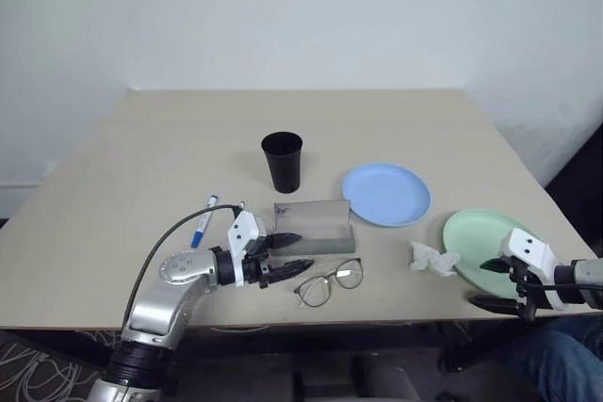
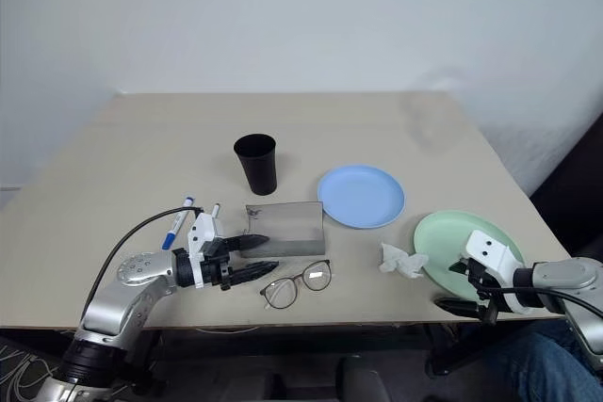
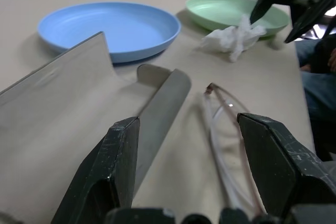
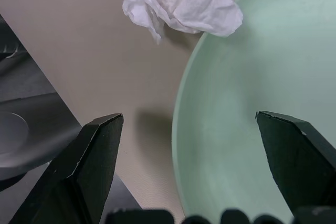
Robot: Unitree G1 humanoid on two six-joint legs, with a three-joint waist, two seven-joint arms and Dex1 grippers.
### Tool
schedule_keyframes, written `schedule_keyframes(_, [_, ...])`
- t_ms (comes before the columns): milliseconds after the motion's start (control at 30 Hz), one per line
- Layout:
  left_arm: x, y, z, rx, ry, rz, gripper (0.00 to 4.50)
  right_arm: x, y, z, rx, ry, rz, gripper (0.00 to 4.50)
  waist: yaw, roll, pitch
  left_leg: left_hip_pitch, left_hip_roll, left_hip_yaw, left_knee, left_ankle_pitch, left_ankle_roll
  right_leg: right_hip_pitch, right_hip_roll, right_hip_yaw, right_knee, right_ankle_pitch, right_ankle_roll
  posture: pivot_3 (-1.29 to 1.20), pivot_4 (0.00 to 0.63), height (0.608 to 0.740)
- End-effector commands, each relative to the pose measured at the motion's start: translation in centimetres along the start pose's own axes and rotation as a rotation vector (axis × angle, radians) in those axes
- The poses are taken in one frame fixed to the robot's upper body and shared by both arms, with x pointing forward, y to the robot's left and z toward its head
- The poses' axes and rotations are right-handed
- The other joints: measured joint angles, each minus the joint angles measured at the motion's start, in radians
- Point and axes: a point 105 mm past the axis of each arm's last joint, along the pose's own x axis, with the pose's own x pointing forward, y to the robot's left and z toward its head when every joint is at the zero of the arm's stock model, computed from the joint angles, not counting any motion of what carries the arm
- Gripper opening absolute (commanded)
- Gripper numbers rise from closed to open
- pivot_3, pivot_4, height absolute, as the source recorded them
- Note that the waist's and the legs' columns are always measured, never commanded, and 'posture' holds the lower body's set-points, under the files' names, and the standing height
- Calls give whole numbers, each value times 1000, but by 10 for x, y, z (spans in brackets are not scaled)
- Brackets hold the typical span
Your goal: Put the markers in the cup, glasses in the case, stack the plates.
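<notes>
The left gripper (image 1: 287,256) hovers low over the table (image 1: 141,167) with its two black fingers spread apart and nothing between them, pointing toward the robot's right. Just past its fingertips lie the wire-framed glasses (image 1: 329,282), folded flat on the tabletop; beside the upper finger sits the grey case (image 1: 313,227), its flap open. Behind the wrist lies the blue-capped marker (image 1: 203,224), with a second marker (image 2: 214,211) close beside it. The black cup (image 1: 283,162) stands upright beyond the case, farther from the hand. The light blue plate (image 1: 385,194) rests past the case on the gripper's far side.

The right gripper (image 1: 496,284) is at the table's near edge, fingers wide apart and empty, straddling the rim of the mint green plate (image 1: 476,233). A crumpled white tissue (image 1: 431,257) lies just ahead of it, touching that plate's rim.
</notes>
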Motion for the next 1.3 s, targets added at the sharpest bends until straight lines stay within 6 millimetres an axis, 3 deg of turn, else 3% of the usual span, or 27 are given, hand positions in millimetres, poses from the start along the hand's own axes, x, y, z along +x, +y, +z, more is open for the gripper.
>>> schedule_keyframes(33, [2, -7, 14, 40, -40, -42, 3103, -6, -7, 7, -35, 1, -34, 4391, 0, 0, 0, 0, 0, 0, 0, 0, 0, 0, 0, 0, 0, 0, 0, 0, 0, 740])
schedule_keyframes(100, [3, -8, 15, 46, -40, -45, 3103, -7, -8, 6, -37, 6, -38, 4391, 0, 0, 0, 0, 0, 0, 0, 0, 0, 0, 0, 0, 0, 0, 0, 0, 0, 740])
schedule_keyframes(233, [5, -9, 15, 48, -40, -46, 3140, -6, -9, 9, -44, 7, -43, 3556, 0, 0, 0, 0, 0, 0, 0, 0, 0, 0, 0, 0, 0, 0, 0, 0, 0, 740])
schedule_keyframes(567, [8, -9, 14, 56, -39, -33, 3140, -5, -13, 13, -70, 2, -58, 46, 0, 0, 0, 0, 0, 0, 1, 0, 0, 0, 0, 0, 1, 0, 0, 0, 0, 740])
schedule_keyframes(933, [10, -4, 14, 72, -37, -14, 3140, -6, -33, 21, -120, -10, -153, 18, -1, 0, 0, 1, 1, -1, 4, 0, 0, 1, 0, -4, -6, 0, 0, 0, 0, 740])
schedule_keyframes(1033, [10, -3, 14, 77, -36, -10, 3140, -9, -44, 28, -137, -34, -196, 18, 0, 7, -1, -6, 16, -3, 3, 0, 0, 2, -2, -24, -26, 0, 0, 0, 0, 740])
schedule_keyframes(1133, [11, -1, 14, 82, -35, -8, 3140, -11, -52, 37, -163, -62, -225, 18, 0, 10, -1, -7, 25, 1, 3, 0, 0, 1, -12, -48, -32, 0, 0, 0, 0, 740])
schedule_keyframes(1300, [13, 0, 15, 89, -37, -5, 3140, -15, -71, 59, -218, -146, -309, 18, 0, 15, -1, -12, 30, 4, 4, 0, 0, -1, -14, -67, -36, 1, 0, 0, 0, 740])
